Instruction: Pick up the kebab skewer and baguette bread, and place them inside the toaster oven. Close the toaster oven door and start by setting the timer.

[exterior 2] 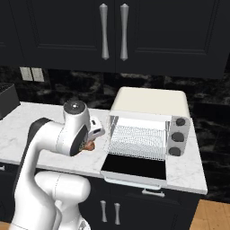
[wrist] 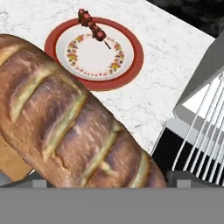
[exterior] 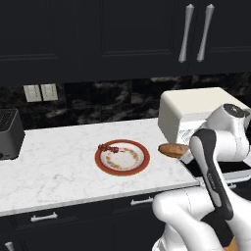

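Observation:
The baguette bread [wrist: 74, 127], a golden-brown scored loaf, lies slantwise between the fingertips of my gripper [wrist: 109, 180], whose jaws stand wide and are shut on it. The loaf [exterior: 172, 149] hangs just left of the toaster oven [exterior: 191, 110]; a bit of it [exterior 2: 90, 146] peeks out under my hand. The toaster oven door [exterior 2: 132, 168] is folded down flat, baring the wire rack [exterior 2: 137, 141]. The kebab skewer [exterior: 108, 147] rests on the far left rim of the red-rimmed plate [exterior: 142, 164]; the skewer [wrist: 92, 26] sits well beyond the bread.
A dark slot toaster [exterior: 10, 132] stands at the counter's far left. Three dark knobs [exterior 2: 177, 137] line the oven's right side. Dark upper cabinets with silver handles [exterior 2: 104, 31] hang overhead. My own forearm crosses in front of the oven in the left base view.

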